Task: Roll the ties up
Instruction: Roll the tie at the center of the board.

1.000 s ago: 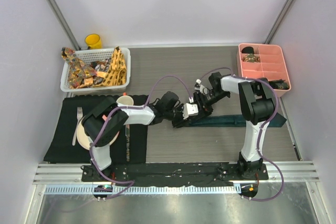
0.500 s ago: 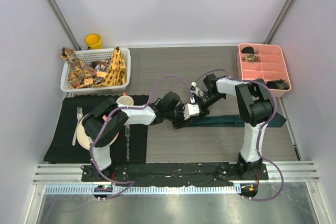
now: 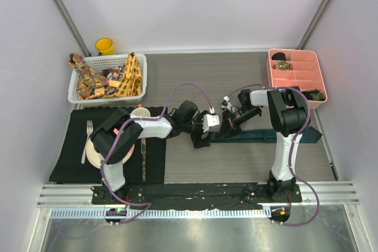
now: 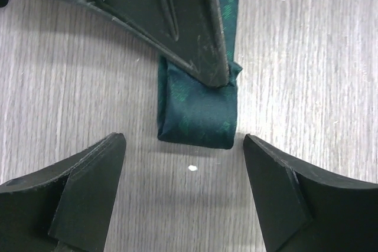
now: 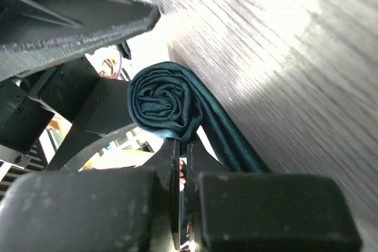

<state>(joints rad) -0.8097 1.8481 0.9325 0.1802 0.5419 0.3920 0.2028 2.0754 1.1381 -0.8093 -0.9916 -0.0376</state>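
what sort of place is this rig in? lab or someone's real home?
Most likely a lab test cell, not a home: bare white walls box in one table, a metal mounting rail edges it, and a basket of snack packets is staged next to a placemat.

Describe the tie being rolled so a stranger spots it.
On the wooden table, look near the pink tray at right. The dark teal tie lies flat there, one end wound into a roll. It alone is plain; the other ties sit rolled in the pink tray.
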